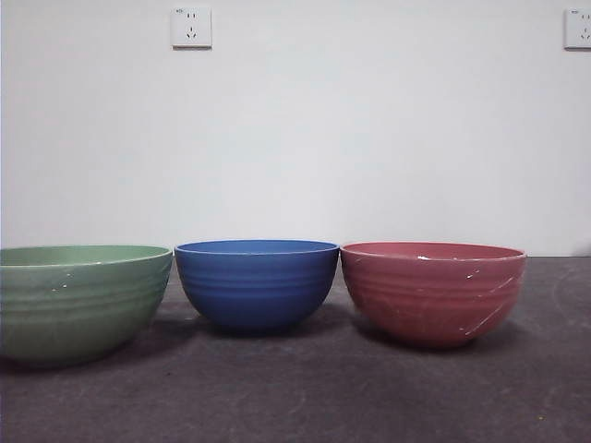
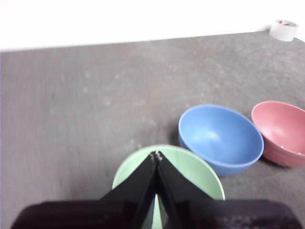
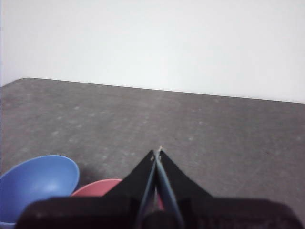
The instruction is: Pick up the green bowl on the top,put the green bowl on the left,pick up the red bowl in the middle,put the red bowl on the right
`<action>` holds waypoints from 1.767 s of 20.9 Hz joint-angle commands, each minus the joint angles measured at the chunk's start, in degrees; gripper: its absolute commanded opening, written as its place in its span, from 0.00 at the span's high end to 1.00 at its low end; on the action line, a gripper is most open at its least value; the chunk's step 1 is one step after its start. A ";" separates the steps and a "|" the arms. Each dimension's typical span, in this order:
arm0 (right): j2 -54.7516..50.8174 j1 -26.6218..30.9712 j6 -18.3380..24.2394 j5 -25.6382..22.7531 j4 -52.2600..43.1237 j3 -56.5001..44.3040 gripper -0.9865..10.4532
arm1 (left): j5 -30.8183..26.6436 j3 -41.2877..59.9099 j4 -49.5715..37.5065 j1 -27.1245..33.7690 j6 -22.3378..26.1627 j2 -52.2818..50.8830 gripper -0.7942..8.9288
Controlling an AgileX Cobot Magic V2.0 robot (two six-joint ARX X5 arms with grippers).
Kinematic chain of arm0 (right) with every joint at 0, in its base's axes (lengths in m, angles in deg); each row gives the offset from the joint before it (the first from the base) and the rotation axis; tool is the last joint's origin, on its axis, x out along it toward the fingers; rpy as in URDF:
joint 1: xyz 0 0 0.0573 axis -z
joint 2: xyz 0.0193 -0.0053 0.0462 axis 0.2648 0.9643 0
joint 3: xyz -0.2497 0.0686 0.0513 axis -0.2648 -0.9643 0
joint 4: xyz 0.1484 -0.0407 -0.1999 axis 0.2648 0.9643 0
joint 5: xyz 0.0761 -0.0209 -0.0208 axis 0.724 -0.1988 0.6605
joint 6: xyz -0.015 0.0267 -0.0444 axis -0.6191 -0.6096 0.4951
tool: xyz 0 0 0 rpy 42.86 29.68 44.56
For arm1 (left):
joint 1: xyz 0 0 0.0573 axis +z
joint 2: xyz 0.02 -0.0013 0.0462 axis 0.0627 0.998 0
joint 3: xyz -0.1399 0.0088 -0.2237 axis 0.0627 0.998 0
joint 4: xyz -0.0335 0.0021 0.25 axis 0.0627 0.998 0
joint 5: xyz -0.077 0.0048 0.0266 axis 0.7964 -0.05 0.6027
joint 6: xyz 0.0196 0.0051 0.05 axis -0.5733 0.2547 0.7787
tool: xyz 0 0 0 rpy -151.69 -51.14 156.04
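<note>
Three bowls stand in a row on the dark table. The green bowl (image 1: 78,300) is on the left, a blue bowl (image 1: 257,282) in the middle, and the red bowl (image 1: 432,291) on the right, each upright and apart from the others. My left gripper (image 2: 156,155) hangs shut above the green bowl (image 2: 190,171), holding nothing. Above the red bowl (image 3: 97,188) my right gripper (image 3: 158,152) is shut and empty too. Neither arm shows in the front view.
The blue bowl (image 2: 220,138) sits between the green bowl and the red bowl (image 2: 280,132). A roll of tape (image 2: 284,29) lies near the table's far edge. A white wall with two sockets (image 1: 191,27) stands behind the table.
</note>
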 commanded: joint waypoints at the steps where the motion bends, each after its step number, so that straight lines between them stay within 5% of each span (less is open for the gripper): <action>1: 0.15 0.04 -0.72 -0.31 0.04 -0.33 0.91 | 0.02 0.59 2.51 0.02 -6.67 0.20 0.92; 13: 0.33 -0.07 -0.72 -0.24 5.22 -0.33 0.91 | -0.04 0.59 6.34 0.02 -6.36 0.20 0.92; 15: 0.35 -0.04 -0.72 -0.28 6.43 -0.33 0.91 | -3.74 0.59 6.14 -0.20 4.83 -3.04 0.92; 18: 0.33 -0.04 -0.72 -0.26 8.52 -0.33 0.91 | -8.24 3.80 -0.44 1.09 11.89 -12.33 0.92; 25: 0.33 -0.04 -0.72 -0.26 10.08 -0.33 0.91 | -7.58 25.31 -17.44 6.25 9.60 -22.58 0.92; 37: 0.33 -0.04 -0.72 -0.24 10.16 -0.33 0.91 | -7.65 34.03 -19.15 6.14 3.72 -22.91 0.92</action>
